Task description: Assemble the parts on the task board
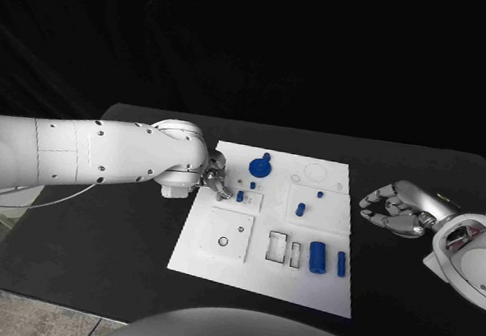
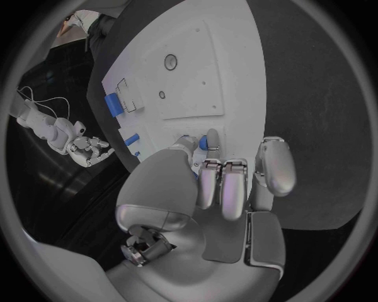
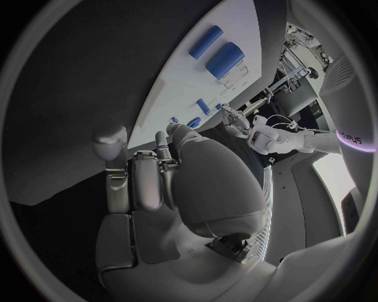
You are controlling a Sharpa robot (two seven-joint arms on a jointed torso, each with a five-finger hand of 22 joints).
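My left hand (image 1: 215, 183) is over the left edge of the white task board (image 1: 318, 289), near the top half; its fingertips (image 2: 211, 139) are just left of a small blue peg (image 2: 203, 143), and the peg sits right at the board; I cannot tell if the peg is already in a hole.

My right hand (image 1: 396, 210) is off the board, over the black table (image 1: 91, 232) on the right side; its fingers (image 3: 150, 179) are curled in and pressed close, and nothing is in them.

On the board there is a round blue knob (image 1: 262, 168) near the top, just beside my left hand; a small blue pin (image 1: 300, 210) stands near the middle; a fat blue cylinder (image 1: 318, 257) lies near the bottom, and a thin blue bar (image 1: 341, 264) lies just beside it, on the side nearer my right hand; next to them are two open slots (image 1: 284, 249), and a square plate (image 1: 229, 233) with a little hole lies on the lower left part of the board.
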